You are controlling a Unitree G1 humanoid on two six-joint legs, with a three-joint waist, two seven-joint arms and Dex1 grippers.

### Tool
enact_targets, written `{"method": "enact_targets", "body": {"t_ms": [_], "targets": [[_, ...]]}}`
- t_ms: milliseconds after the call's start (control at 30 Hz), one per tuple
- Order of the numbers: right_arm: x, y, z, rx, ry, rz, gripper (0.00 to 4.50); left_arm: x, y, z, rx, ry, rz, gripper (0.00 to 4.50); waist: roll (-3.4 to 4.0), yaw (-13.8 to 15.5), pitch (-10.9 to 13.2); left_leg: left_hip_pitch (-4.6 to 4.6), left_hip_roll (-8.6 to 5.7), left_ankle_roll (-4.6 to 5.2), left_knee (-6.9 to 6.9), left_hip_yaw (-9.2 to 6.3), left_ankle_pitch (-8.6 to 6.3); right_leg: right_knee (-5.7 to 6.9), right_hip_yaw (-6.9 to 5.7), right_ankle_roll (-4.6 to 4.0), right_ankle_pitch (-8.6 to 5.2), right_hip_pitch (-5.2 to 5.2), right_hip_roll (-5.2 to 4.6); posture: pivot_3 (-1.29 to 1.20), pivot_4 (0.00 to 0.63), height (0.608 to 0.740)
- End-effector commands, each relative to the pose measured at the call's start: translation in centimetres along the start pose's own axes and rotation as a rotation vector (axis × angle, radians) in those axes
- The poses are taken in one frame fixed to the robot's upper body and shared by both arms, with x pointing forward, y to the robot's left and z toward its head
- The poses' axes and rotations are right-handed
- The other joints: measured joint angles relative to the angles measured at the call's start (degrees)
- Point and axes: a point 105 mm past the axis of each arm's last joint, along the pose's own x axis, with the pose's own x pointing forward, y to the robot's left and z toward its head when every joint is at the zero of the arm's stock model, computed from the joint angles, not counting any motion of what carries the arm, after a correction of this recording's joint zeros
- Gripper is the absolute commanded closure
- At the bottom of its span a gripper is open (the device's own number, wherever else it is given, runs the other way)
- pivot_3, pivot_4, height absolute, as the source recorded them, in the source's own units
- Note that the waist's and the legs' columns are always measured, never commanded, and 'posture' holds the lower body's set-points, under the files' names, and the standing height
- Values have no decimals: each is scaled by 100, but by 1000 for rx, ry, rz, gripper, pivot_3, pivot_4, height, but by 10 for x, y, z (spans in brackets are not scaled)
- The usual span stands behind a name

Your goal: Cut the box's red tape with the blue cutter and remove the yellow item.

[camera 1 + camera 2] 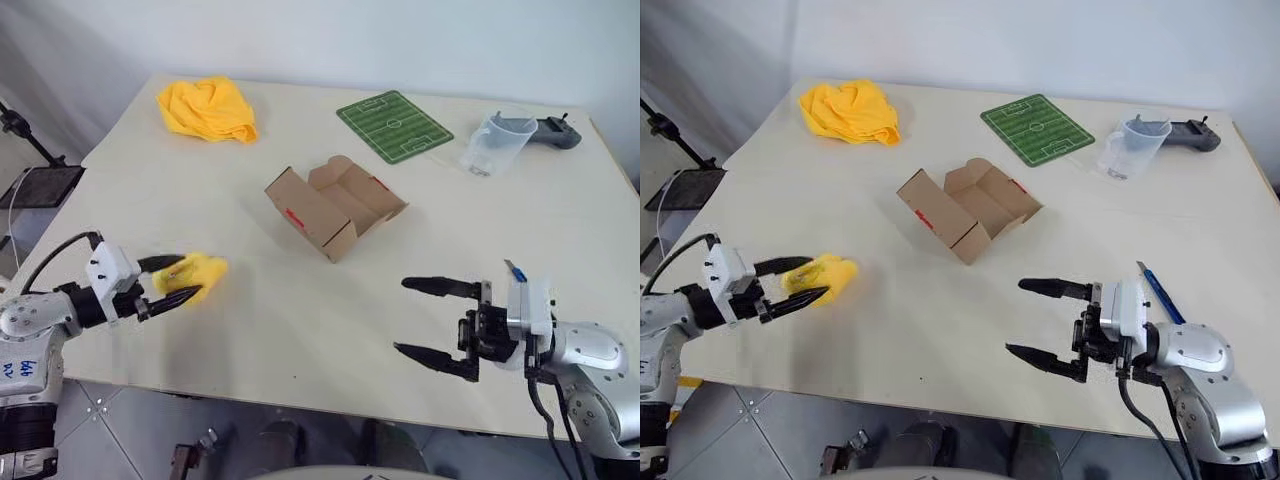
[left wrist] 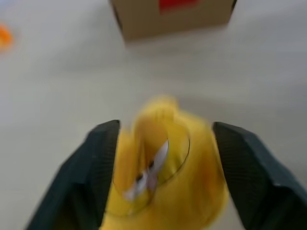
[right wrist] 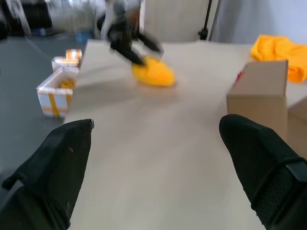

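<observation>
The brown box (image 1: 335,205) stands open at mid-table, its flaps spread, with a patch of red tape (image 1: 292,215) on its near side. The yellow item (image 1: 200,272) lies on the table near the front left edge. My left gripper (image 1: 188,278) is open with a finger on either side of it. In the left wrist view the yellow item (image 2: 168,177) sits between the spread fingers. My right gripper (image 1: 401,316) is open and empty near the front right, pointing left. The blue cutter (image 1: 1160,290) lies on the table just behind my right wrist.
A large yellow cloth (image 1: 208,108) is heaped at the back left. A green soccer-field mat (image 1: 393,125), a clear measuring cup (image 1: 495,142) and a dark controller (image 1: 555,132) sit along the back right. Small white boxes (image 3: 57,91) stand on the floor beyond the table's front edge, at the left.
</observation>
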Motion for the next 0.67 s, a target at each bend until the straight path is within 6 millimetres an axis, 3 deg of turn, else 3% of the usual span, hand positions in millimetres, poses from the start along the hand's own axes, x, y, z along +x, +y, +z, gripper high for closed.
{"method": "enact_targets", "body": {"t_ms": [33,133,200,267,333,467,667], "targets": [[-9,-9,18,-71,-13,-41,0,-12,0,21,-175,-78,-32,634,1,-76,0,2,5,-1,0,0,0,2,-1,0,0,-1,3,0,150,740],[-16,-10,22,-71,-4,-63,0,-29,7,19,-258,-70,0,634,2,-162,1,7,26,-16,-4,2,-6,1,-7,-11,-6,-3,21,0,150,740],[-21,-7,28,-56,-2,-70,0,-54,14,13,-281,-23,38,634,6,-214,3,10,39,-23,-5,8,-9,3,-8,-21,-12,-4,31,0,150,740],[-25,0,31,-10,13,-66,0,-92,13,-9,-203,146,106,634,9,-267,4,10,54,-30,-9,12,-14,5,-8,-34,-20,-9,42,0,150,740],[-29,4,31,8,32,-73,0,-113,14,-19,-137,231,158,634,10,-267,5,18,75,-42,-16,24,-25,1,-5,-51,-29,-10,64,0,150,740],[-34,5,31,-15,44,-98,0,-126,17,-26,-128,249,205,634,7,-123,4,23,86,-49,-12,21,-31,-8,-1,-54,-31,4,59,0,150,740],[-31,19,22,-37,55,-77,0,-126,5,-33,-119,225,249,634,6,-107,4,45,84,-77,-14,23,-55,-20,35,-59,-33,19,20,0,150,740]]}}
